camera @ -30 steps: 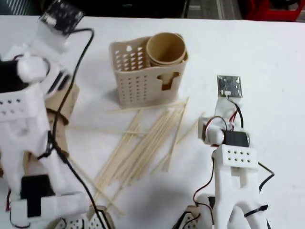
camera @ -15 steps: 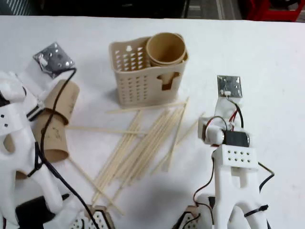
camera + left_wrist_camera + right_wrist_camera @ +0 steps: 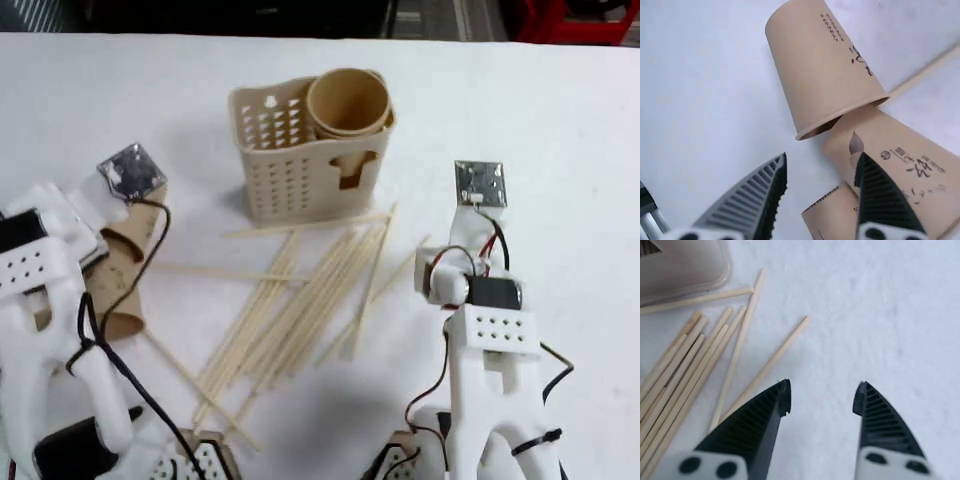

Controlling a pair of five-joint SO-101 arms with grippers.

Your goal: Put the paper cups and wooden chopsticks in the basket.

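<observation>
A beige perforated basket (image 3: 300, 160) stands at the table's middle back with nested paper cups (image 3: 348, 100) inside. Many wooden chopsticks (image 3: 300, 300) lie scattered in front of it. At the left, brown paper cups (image 3: 122, 300) lie on their sides, partly under my left arm (image 3: 40, 300). My left gripper (image 3: 820, 175) hangs open just above these cups: one cup (image 3: 825, 65) lies ahead, and another cup (image 3: 900, 160) lies by one finger. My right gripper (image 3: 822, 395) is open over bare table, beside the chopsticks (image 3: 690, 365), with one stray stick (image 3: 770, 362) near a fingertip.
The right arm (image 3: 490, 330) stands at the front right of the white table (image 3: 560, 150). A corner of the basket (image 3: 680, 265) lies beyond the sticks. A black cable (image 3: 150, 260) from the left arm drapes over the lying cups.
My left arm has moved from the back left toward the front and come down over the lying cups. The right arm, basket and chopsticks have not moved.
</observation>
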